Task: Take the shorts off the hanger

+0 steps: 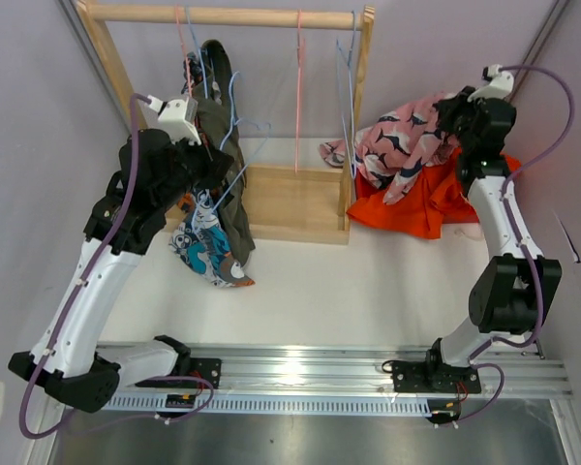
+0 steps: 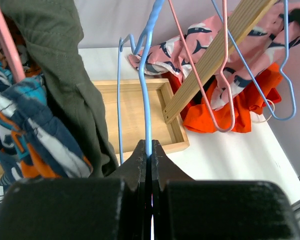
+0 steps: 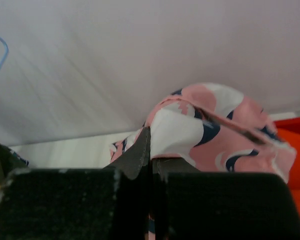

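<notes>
My left gripper (image 1: 213, 165) (image 2: 149, 150) is shut on the wire of a light blue hanger (image 2: 146, 90) at the left of the wooden rack (image 1: 223, 15). Olive green shorts (image 1: 230, 189) (image 2: 65, 75) and cartoon-print shorts (image 1: 205, 247) (image 2: 25, 125) hang just beside it. A dark, navy-looking garment (image 1: 216, 63) hangs higher, by the rod. My right gripper (image 1: 445, 118) (image 3: 151, 150) is shut on the pink patterned shorts (image 1: 407, 140) (image 3: 215, 125), which it holds over the bright orange shorts (image 1: 416, 208) (image 2: 215, 117) lying on the table at the right.
An empty pink hanger (image 1: 298, 97) (image 2: 225, 75) and an empty blue hanger (image 1: 349, 97) (image 2: 285, 75) hang from the rod. The rack's wooden base tray (image 1: 290, 199) sits mid-table. Walls close in on both sides.
</notes>
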`<action>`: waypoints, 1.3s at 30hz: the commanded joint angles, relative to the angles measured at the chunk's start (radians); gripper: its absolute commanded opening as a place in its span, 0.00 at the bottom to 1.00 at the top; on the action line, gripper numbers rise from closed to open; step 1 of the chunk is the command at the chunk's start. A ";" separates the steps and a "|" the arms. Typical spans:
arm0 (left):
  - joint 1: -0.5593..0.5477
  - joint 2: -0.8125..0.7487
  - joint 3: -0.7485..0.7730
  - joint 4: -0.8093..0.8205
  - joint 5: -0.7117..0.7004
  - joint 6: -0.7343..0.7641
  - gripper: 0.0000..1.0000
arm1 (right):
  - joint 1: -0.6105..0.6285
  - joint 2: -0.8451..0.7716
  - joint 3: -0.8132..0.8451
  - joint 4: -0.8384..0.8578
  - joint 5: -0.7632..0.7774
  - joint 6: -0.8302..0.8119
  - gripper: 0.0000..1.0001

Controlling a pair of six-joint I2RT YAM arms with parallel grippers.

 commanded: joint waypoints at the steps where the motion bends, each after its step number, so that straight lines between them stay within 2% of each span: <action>1: -0.001 0.017 0.067 0.073 -0.009 -0.013 0.00 | 0.023 -0.049 -0.128 0.181 -0.028 0.071 0.00; 2: -0.001 0.070 0.130 0.070 -0.012 -0.014 0.00 | 0.053 -0.022 -0.223 0.206 -0.036 0.082 0.00; 4: -0.001 0.086 0.164 0.069 -0.016 -0.011 0.00 | 0.072 0.013 -0.253 0.174 -0.039 0.082 0.00; 5: -0.003 0.121 0.210 0.059 -0.023 -0.010 0.00 | 0.089 0.037 -0.253 0.139 -0.050 0.085 0.07; 6: -0.003 0.139 0.233 0.053 -0.029 -0.004 0.00 | 0.093 0.064 -0.242 0.091 -0.076 0.087 0.25; 7: -0.003 0.159 0.285 0.047 -0.035 0.001 0.00 | 0.098 0.125 -0.192 -0.043 -0.094 0.087 0.47; 8: -0.004 0.179 0.341 0.023 -0.040 0.004 0.00 | 0.104 0.142 -0.177 -0.103 -0.061 0.093 0.85; 9: -0.004 0.225 0.371 0.013 -0.048 0.012 0.00 | 0.113 0.141 -0.187 -0.156 -0.035 0.096 0.99; 13: -0.004 0.339 0.552 -0.027 -0.059 0.021 0.00 | 0.139 -0.003 -0.395 -0.074 -0.005 0.125 0.99; 16: -0.004 0.425 0.673 -0.037 -0.054 0.013 0.00 | 0.178 -0.147 -0.506 -0.087 0.014 0.124 0.99; 24: -0.021 0.630 0.827 -0.002 -0.022 -0.039 0.00 | 0.230 -0.377 -0.713 -0.156 0.021 0.122 0.99; 29: -0.038 0.673 0.830 0.018 -0.029 -0.048 0.00 | 0.259 -0.474 -0.758 -0.197 0.056 0.116 0.99; 32: -0.038 0.652 0.822 0.003 -0.035 -0.048 0.17 | 0.268 -0.509 -0.781 -0.208 0.053 0.118 0.99; 33: -0.038 0.640 0.818 0.001 -0.037 -0.046 0.28 | 0.271 -0.512 -0.785 -0.208 0.053 0.116 0.99; 36: -0.038 0.577 0.778 -0.001 -0.048 -0.034 0.43 | 0.287 -0.523 -0.802 -0.204 0.054 0.124 1.00; 39: -0.038 0.520 0.770 -0.027 -0.065 -0.014 0.48 | 0.305 -0.528 -0.811 -0.202 0.064 0.130 1.00</action>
